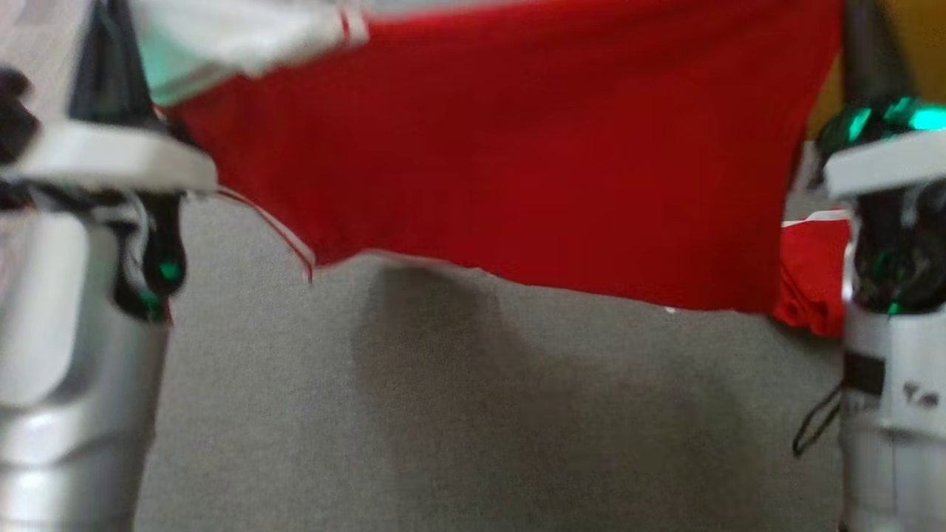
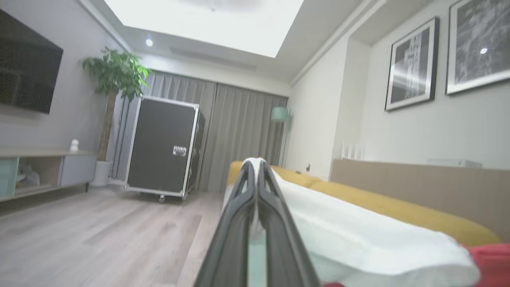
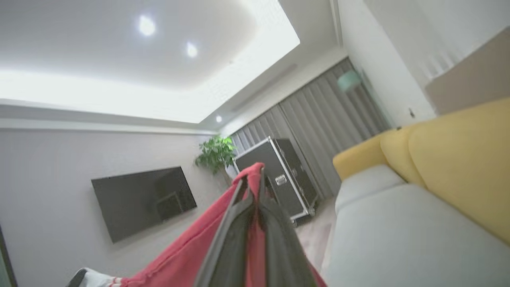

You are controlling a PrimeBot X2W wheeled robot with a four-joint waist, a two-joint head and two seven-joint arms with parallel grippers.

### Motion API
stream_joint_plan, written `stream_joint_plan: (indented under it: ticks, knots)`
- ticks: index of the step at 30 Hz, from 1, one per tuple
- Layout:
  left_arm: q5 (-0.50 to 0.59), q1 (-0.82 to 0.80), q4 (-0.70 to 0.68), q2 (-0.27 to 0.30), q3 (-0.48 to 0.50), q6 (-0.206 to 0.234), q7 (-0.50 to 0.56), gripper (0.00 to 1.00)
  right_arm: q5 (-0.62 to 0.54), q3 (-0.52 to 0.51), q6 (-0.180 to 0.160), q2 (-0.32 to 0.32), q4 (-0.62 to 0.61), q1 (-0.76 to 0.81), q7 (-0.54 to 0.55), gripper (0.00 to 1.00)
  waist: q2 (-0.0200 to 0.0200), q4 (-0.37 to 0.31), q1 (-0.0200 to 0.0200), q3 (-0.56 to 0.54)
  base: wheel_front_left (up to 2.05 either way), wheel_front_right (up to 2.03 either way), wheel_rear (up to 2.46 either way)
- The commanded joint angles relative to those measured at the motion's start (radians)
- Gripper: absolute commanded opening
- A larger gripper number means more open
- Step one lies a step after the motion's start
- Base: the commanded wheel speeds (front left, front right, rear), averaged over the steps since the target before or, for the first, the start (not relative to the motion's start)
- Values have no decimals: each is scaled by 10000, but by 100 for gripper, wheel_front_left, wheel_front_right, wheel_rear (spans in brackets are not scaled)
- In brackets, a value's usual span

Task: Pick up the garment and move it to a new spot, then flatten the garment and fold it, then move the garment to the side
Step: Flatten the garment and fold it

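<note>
We hold the red garment [image 1: 517, 162] stretched above the grey cushion [image 1: 443, 414], from ten to three o'clock; our left gripper [image 2: 257, 165] pinches its white part, our right gripper [image 3: 254, 179] its red edge.

Head camera: close, facing down on red garment [image 1: 517, 148] above grey sofa seat [image 1: 295, 414].
Left wrist camera: level, facing down the room.
Right wrist camera: tilted towards ceiling [image 3: 119, 52].
Both wrists share black case [image 2: 163, 147], plant [image 2: 113, 71], curtains [image 2: 239, 135].
</note>
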Motion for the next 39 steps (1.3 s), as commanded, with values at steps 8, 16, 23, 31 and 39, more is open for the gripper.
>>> stream_joint_plan:
  ticks: [8, 16, 23, 31, 39]
  knots:
    - [41, -1786, -1155, 422, 851, 286, -491, 0, -731, 563, -7, 51, -440, -1404, -306, 0, 0, 22, 0, -11, 0, 0, 0]
    - [-90, -1709, -1681, 780, 908, 299, 72, 0, -1537, 580, -7, -80, -529, -1244, 540, 0, 0, -30, 0, 824, 0, 0, 0]
    - [301, -3492, 631, 1256, 391, -507, 111, 0, -1898, 1156, -7, -594, 2109, -3543, 109, 0, 0, -163, 0, 2724, 0, 0, 0]
    - [712, -7350, 3788, 949, 335, -1038, -1725, 0, -2812, 2080, -7, -1053, 6587, -7652, -3108, 0, 0, 116, 0, 4074, 0, 0, 0]
    - [773, -7705, 5517, 342, 65, -1601, -2698, 0, -2458, 2458, -7, -1140, 9131, -8025, -4616, 0, 0, 486, 0, 4244, 0, 0, 0]
